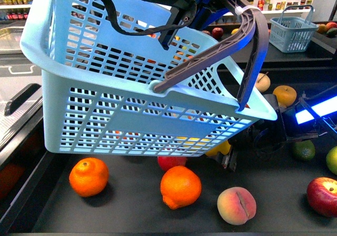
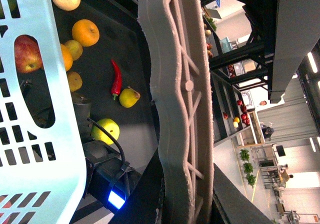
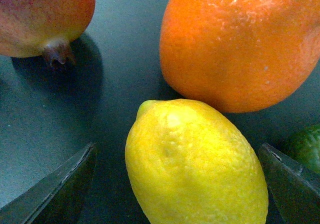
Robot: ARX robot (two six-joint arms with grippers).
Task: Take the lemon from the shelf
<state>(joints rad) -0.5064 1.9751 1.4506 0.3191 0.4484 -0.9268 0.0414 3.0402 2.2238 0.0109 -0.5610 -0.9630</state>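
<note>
Filling the front view, the pale blue basket (image 1: 131, 104) hung tilted over the fruit. Its grey handle (image 1: 210, 62) ran up to the left gripper (image 2: 187, 164), whose dark fingers pressed it from both sides, clamped on. And down below, the lemon (image 3: 195, 164) lay on the dark tray of the shelf (image 1: 131, 209), by the basket's low corner, nub turned away from the right gripper (image 3: 177, 146) and just beside a big orange (image 3: 240, 44). That gripper was spread wide, one finger on either side of the lemon, neither touching the skin. A reddish fruit (image 3: 40, 14) sat near, something green (image 3: 307, 149) at the edge, and a peach (image 1: 237, 205) lay out front.
</note>
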